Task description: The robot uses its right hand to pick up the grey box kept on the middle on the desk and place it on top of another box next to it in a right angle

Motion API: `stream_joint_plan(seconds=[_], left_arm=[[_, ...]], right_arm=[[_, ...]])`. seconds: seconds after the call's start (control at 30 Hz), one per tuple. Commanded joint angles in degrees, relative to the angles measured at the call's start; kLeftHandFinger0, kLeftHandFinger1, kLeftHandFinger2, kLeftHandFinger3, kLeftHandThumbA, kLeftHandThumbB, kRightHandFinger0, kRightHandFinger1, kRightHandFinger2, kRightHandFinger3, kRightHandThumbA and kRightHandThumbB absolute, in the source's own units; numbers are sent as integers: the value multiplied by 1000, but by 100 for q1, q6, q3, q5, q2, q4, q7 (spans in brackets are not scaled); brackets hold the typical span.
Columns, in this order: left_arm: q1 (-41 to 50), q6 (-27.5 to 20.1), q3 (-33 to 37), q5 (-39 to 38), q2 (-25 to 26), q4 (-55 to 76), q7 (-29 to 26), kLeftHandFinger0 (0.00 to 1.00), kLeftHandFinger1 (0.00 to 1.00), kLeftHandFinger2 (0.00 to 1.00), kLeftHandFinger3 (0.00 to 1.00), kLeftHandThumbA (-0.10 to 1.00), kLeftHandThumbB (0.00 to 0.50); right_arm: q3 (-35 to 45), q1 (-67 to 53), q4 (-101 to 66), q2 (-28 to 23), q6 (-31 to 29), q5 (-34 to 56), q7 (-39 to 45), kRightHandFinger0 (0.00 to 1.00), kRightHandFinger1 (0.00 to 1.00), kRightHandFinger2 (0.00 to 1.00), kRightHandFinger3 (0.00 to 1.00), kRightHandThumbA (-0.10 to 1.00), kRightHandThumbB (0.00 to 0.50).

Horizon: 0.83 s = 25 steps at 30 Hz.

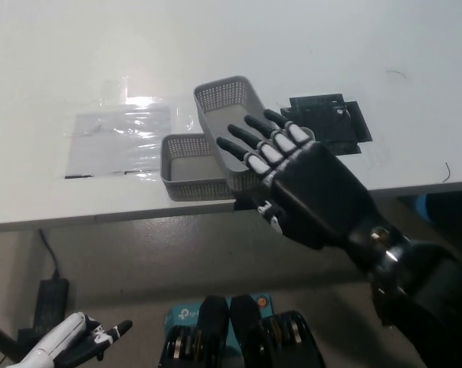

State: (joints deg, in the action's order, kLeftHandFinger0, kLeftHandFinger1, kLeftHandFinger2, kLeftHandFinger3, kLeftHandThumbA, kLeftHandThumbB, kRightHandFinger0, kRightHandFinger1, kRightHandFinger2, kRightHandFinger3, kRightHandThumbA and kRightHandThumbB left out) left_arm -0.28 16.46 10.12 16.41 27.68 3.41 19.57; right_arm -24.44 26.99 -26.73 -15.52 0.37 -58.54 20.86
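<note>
A: Though it hangs right over the boxes, the black right hand [299,180] holds nothing; fingers [255,142] spread apart, palm down, above the near end of the upper grey box [223,115].

B: Touching it?

A: Cannot tell from this angle. The fingertips overlap the box's interior.

B: And the box itself?

A: It lies across the lower grey box [186,167], resting on it crosswise, roughly at a right angle, near the desk [330,46] front edge.

B: Around them?

A: A clear plastic sheet [122,138] lies flat just left of the boxes; a black plate [334,119] sits right of them.

B: Left hand?

A: The white left hand [71,341] rests low at the lower left, below the desk, fingers apart, empty.
</note>
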Motion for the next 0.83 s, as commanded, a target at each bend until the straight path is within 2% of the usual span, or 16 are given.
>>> stream_joint_plan(seconds=[0.0, 0.03, 0.1, 0.13, 0.17, 0.2, 0.23, 0.27, 0.3, 0.33, 0.4, 0.47, 0.53, 0.63, 0.77, 0.8], left_arm=[[7, -156, -27, 32, 151, 23, 4, 66, 0, 6, 154, 851, 180], [6, -157, -20, 42, 134, 4, -9, 65, 0, 4, 152, 852, 183], [39, -138, -43, 23, 105, 33, -32, 72, 0, 2, 134, 830, 182], [61, -141, -48, 19, 107, 37, -32, 66, 0, 0, 125, 820, 173], [74, -123, -58, 4, 105, 67, -26, 64, 0, 2, 123, 810, 165], [87, -132, -53, 10, 108, 69, -28, 64, 0, 7, 132, 804, 157], [104, -157, -44, 27, 111, 59, -37, 63, 0, 9, 137, 803, 156], [99, -118, -34, 47, 117, 72, -26, 59, 0, 16, 150, 810, 153], [99, -114, -33, 50, 118, 73, -25, 58, 0, 15, 152, 811, 153], [96, -134, -25, 65, 128, 84, -24, 60, 3, 19, 169, 820, 156], [83, -112, -48, 7, 117, 45, 3, 60, 0, 9, 174, 820, 162], [78, -31, -31, 39, 133, 85, 27, 64, 12, 34, 200, 829, 157], [77, -59, -18, 59, 144, 89, 24, 61, 8, 37, 207, 839, 160], [28, -147, 13, 99, 148, 15, 3, 44, 0, 15, 182, 845, 168], [28, -183, 30, 137, 141, -2, -26, 33, 0, 17, 167, 857, 175], [26, -146, 11, 93, 127, -9, -8, 34, 0, 17, 163, 848, 169]], right_arm=[[1007, -201, -2373, -390, 1913, 1480, 1835, 1000, 1000, 1000, 1000, 631, 317], [1088, -248, -2500, -410, 2004, 1428, 1909, 1000, 1000, 1000, 1000, 633, 303], [1433, -575, -2753, -354, 2370, 1520, 1808, 702, 1000, 1000, 1000, 568, 229], [1630, -820, -2649, -246, 2250, 1674, 1413, 603, 1000, 1000, 1000, 446, 183], [2068, -1263, -2376, 65, 2133, 2034, 623, 520, 829, 1000, 1000, 348, 202], [2246, -1406, -2291, 236, 2190, 2127, 492, 422, 667, 863, 951, 295, 191], [2379, -1536, -2221, 367, 2225, 2177, 393, 367, 602, 800, 910, 274, 192], [2561, -1713, -2032, 494, 2077, 2252, 167, 233, 454, 687, 864, 250, 181], [2604, -1734, -2013, 525, 2051, 2267, 162, 197, 413, 652, 846, 248, 184], [3025, -2184, -1263, 736, 1356, 2729, -598, 172, 308, 540, 803, 163, 176], [3346, -2387, -806, 1045, 1091, 2972, -940, 151, 255, 469, 782, 100, 174], [3728, -2467, -435, 1510, 1183, 3454, -1074, 234, 335, 491, 784, 24, 178], [4000, -2467, 166, 1789, 881, 3873, -1246, 235, 343, 471, 769, -53, 156], [4262, -2382, 1246, 2019, 185, 4169, -1581, 128, 256, 391, 722, 11, 169], [4603, -2231, 1861, 2314, 162, 4522, -1604, 94, 211, 354, 703, 29, 181], [4617, -2226, 2011, 2328, 51, 4524, -1619, 90, 207, 351, 704, 28, 165]])
